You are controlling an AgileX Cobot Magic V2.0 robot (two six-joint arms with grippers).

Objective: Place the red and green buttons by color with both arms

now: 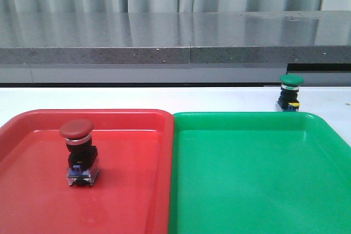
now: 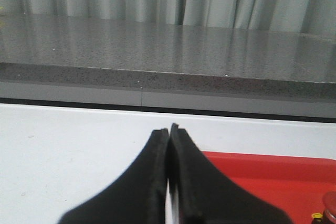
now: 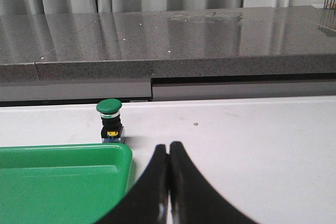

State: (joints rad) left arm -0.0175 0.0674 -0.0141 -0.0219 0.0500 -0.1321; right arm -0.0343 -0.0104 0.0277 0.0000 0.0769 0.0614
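From the front, a red tray [image 1: 33, 190] and a green tray [image 1: 307, 190] lie side by side on the white tabletop [image 1: 137, 98], their inner rims touching down the middle. The red button [image 1: 79, 152] stands upright inside the red tray, at about nine o'clock from the frame's centre, its dark-red cap on top and a blue base beneath the black body. The green button [image 1: 289, 92] stands upright on the bare tabletop at roughly two o'clock, just beyond the green tray's far right rim and outside it; a yellow tab shows at its base. Neither arm appears in this view, and the green tray holds nothing. In the left wrist view, the left gripper [image 2: 169, 129] has its two dark fingers [image 2: 152, 177] pressed together at the tips, gripping nothing, and it hovers over the white tabletop by the red tray's far rim; a sliver of the red button's cap shows at five o'clock, at the frame's edge. In the right wrist view, the right gripper [image 3: 169, 146] likewise has its fingers [image 3: 189, 192] pinched tight with nothing between them. The green button sits at about ten o'clock from the fingertips, apart from them, just past the green tray's corner.
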